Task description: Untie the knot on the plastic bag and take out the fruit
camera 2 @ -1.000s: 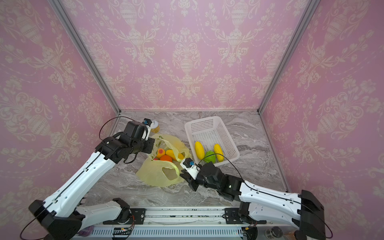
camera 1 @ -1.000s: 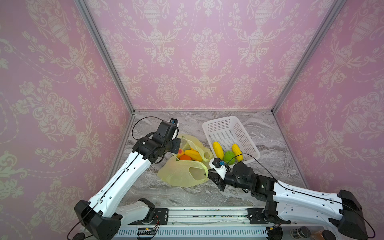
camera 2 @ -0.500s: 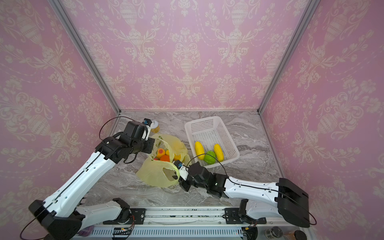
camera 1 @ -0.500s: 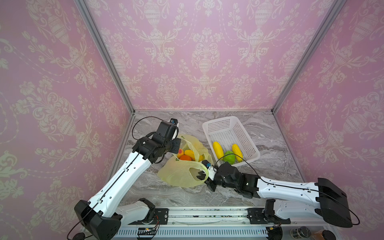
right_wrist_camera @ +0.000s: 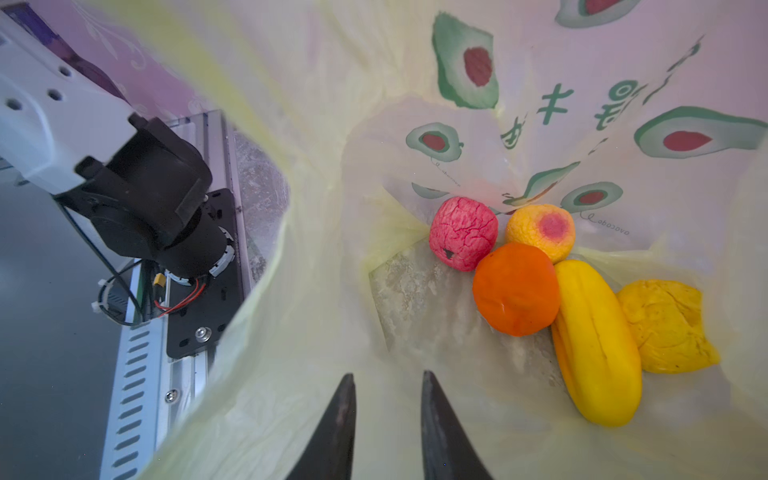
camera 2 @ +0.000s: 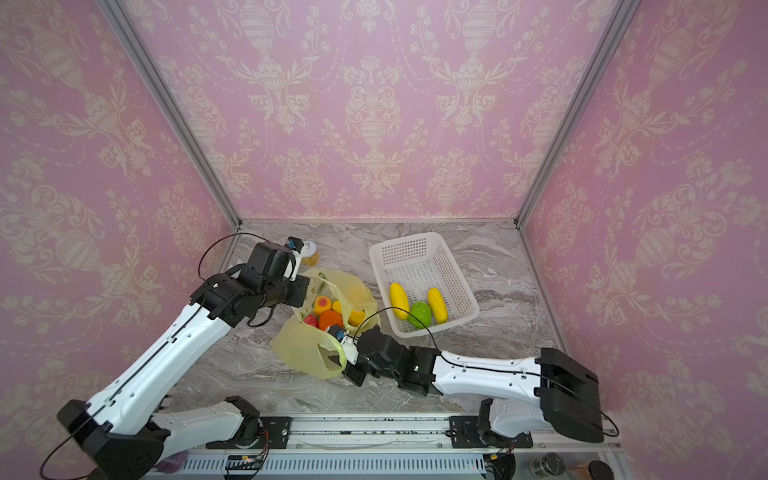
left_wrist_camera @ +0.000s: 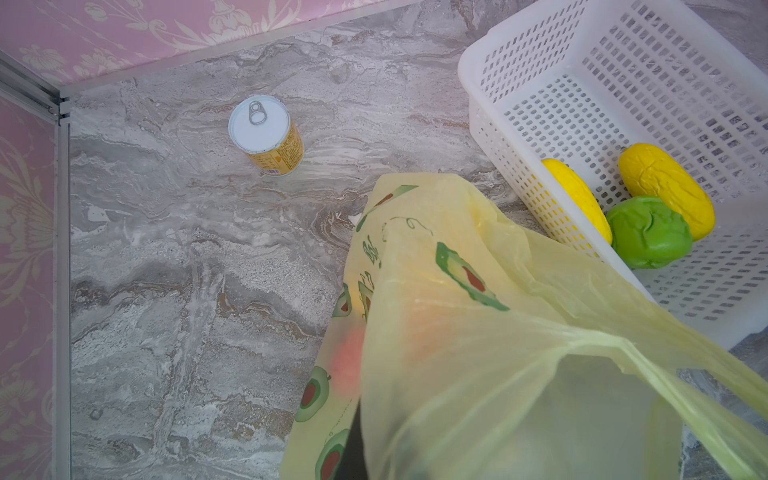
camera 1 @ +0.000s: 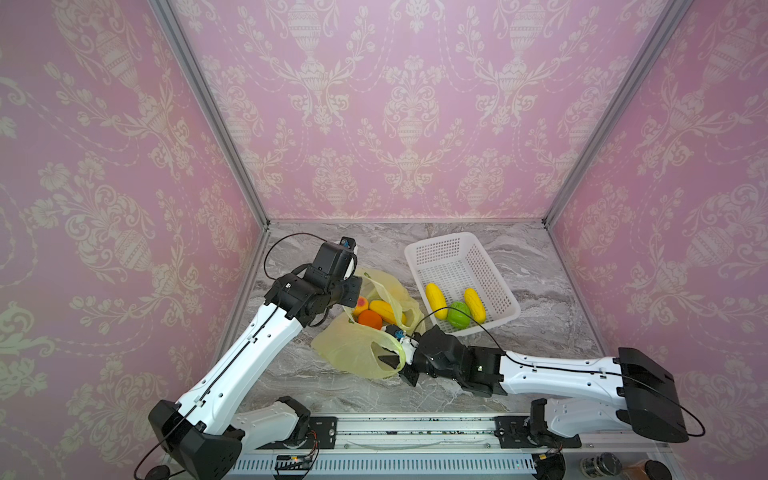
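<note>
The yellow-green plastic bag (camera 1: pixel 353 345) lies open left of centre, and no knot shows. My left gripper (camera 1: pixel 356 286) is shut on the bag's far rim and holds it up; in the left wrist view the plastic bag (left_wrist_camera: pixel 478 332) hides the jaws. My right gripper (right_wrist_camera: pixel 386 378) is inside the bag's near side, open by a narrow gap with nothing in it. Ahead of it lie fruit: a pink-red bumpy one (right_wrist_camera: pixel 463 232), a yellow-orange one (right_wrist_camera: pixel 540 230), an orange one (right_wrist_camera: pixel 515 289) and a long yellow one (right_wrist_camera: pixel 594 345).
A white basket (camera 1: pixel 440 240) stands right of the bag and holds two long yellow fruits and a green one (camera 1: pixel 459 313). A white-lidded gold can (left_wrist_camera: pixel 266 135) stands behind the left gripper near the back corner. Pink walls close three sides.
My right gripper has moved left from beside the basket into the bag's near opening, and its jaws have parted a little. The left arm has stayed where it was.
</note>
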Available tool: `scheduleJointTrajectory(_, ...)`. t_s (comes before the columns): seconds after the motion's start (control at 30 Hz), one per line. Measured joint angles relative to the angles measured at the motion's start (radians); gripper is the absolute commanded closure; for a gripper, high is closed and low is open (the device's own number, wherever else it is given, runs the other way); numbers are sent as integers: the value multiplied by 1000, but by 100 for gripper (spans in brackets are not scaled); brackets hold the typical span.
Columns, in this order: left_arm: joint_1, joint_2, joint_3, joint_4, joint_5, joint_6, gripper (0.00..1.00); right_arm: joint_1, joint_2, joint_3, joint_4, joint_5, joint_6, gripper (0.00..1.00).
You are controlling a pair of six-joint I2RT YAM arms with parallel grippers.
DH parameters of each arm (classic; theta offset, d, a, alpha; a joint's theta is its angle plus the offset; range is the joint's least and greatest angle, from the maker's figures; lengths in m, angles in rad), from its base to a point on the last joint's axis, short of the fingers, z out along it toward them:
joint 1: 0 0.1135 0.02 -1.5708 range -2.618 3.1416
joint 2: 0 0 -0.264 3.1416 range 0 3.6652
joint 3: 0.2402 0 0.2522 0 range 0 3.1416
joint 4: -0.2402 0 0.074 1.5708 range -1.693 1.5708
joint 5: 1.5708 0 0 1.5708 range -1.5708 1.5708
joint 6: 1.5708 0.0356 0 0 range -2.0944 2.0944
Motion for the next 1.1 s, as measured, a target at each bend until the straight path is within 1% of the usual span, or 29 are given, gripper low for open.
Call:
scheduleJointTrajectory(0.2,0,0,0,0,1,0,100,0,186,150,-68,71,4,74)
scheduleJointTrajectory(0.33,0,0,0,0,5,0,100,0,268,222,-114,124,9,73)
scheduleJointTrajectory(0.37,0,-1,0,0,8,0,100,-1,280,235,-125,135,13,70)
scheduleJointTrajectory(0.43,0,-3,0,0,11,0,100,-7,301,259,-147,159,28,61)
scheduleJointTrajectory(0.6,0,-15,-3,5,23,0,100,-28,343,314,-203,239,58,32)
scheduleJointTrajectory(0.7,0,-15,-4,7,26,0,100,-36,393,367,-227,283,54,19)
scheduleJointTrajectory(0.77,0,-15,-4,8,26,0,100,-41,435,409,-230,301,53,13)
scheduleJointTrajectory(0.9,0,-16,-5,8,27,0,100,-63,537,502,-250,318,58,7)
scheduleJointTrajectory(1.1,0,-19,-6,10,42,0,100,-106,690,634,-309,330,66,5)
